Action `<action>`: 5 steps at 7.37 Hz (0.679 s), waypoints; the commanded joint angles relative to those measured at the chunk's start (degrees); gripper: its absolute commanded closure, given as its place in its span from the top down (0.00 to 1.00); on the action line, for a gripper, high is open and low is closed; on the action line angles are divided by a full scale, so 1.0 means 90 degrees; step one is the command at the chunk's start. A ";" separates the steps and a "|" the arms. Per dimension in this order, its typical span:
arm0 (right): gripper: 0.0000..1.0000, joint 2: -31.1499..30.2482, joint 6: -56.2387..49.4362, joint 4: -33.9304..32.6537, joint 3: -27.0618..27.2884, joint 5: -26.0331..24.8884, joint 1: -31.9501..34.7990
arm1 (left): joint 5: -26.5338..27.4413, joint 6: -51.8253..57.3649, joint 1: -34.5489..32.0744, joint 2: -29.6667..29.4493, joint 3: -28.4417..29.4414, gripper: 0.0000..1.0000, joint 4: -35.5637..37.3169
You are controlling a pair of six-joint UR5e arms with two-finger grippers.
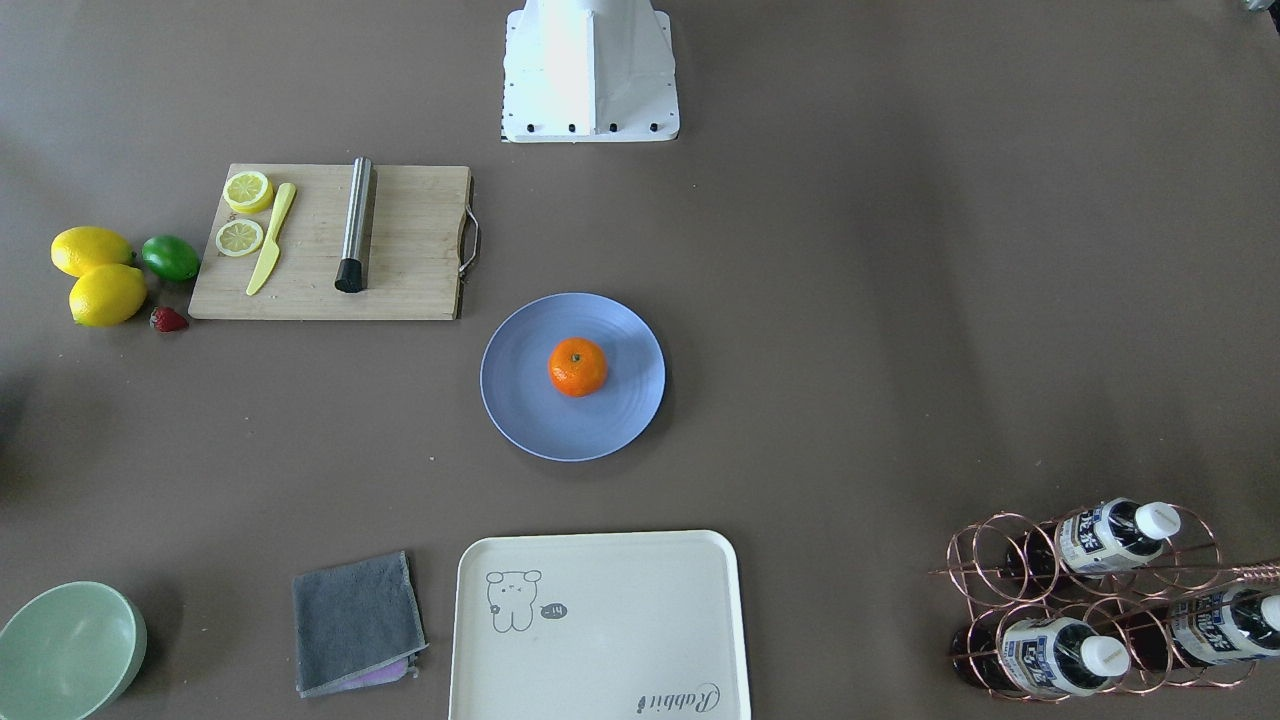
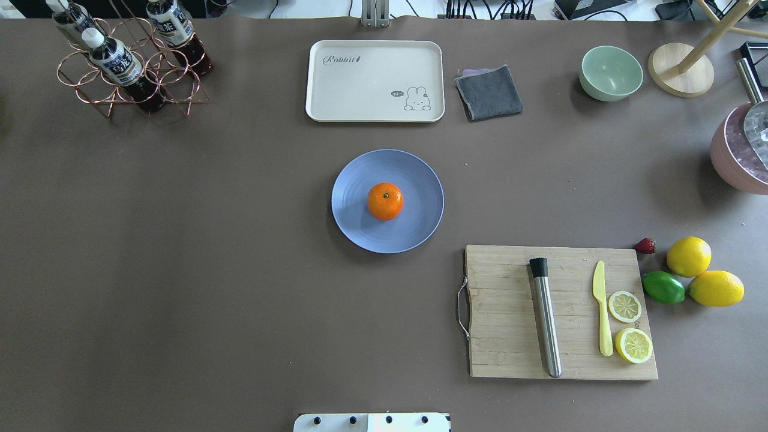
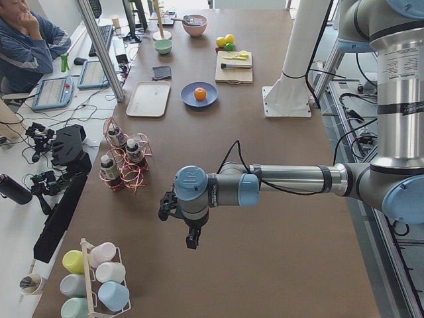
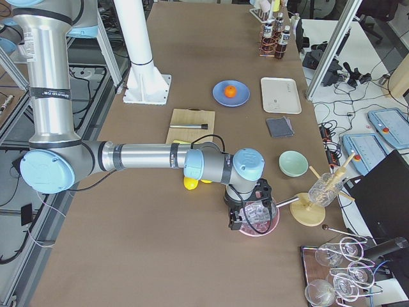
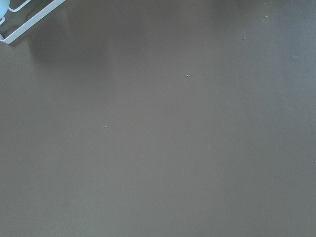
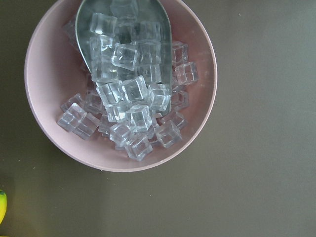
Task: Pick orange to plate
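Observation:
The orange [image 2: 385, 201], stem dot up, rests in the middle of the light blue plate [image 2: 357, 225] at the table's centre; it also shows in the front view as the orange [image 1: 577, 366] on the plate [image 1: 520, 400]. No gripper is near it. My left gripper [image 3: 191, 240] hangs over bare table far toward the left end. My right gripper [image 4: 245, 217] hovers above a pink bowl of ice [image 6: 49, 113] at the right end. Only the side views show either gripper, so I cannot tell whether they are open or shut.
A cream tray [image 2: 375, 81], a grey cloth [image 2: 489, 92] and a green bowl [image 2: 611, 72] stand beyond the plate. A cutting board [image 2: 510, 312] carries a steel tube, a yellow knife and lemon halves. Lemons [image 2: 689, 256] and a lime [image 2: 663, 287] lie right of it. A bottle rack [image 2: 129, 66] stands far left.

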 commanded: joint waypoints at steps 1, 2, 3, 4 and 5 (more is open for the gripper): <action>1.00 0.0006 0.0002 0.0009 0.0008 0.0006 0.0002 | 0.0029 0.0010 0.0009 -0.0018 -0.0010 0.99 -0.0004; 1.00 0.0006 0.0002 0.0009 0.0008 0.0016 0.0002 | 0.0039 0.0010 0.0009 -0.0018 0.0009 0.99 -0.0004; 1.00 0.0006 0.0002 0.0009 0.0008 0.0016 -0.0008 | 0.0049 0.0010 0.0009 0.0002 0.0010 0.99 -0.0004; 1.00 0.0006 0.0002 0.0009 0.0008 0.0016 -0.0008 | 0.0049 0.0019 -0.0001 0.0021 0.0010 0.99 0.0006; 1.00 -0.0004 0.0002 0.0009 0.0008 0.0016 0.0001 | 0.0039 0.0019 -0.0001 0.0031 0.0000 0.99 0.0006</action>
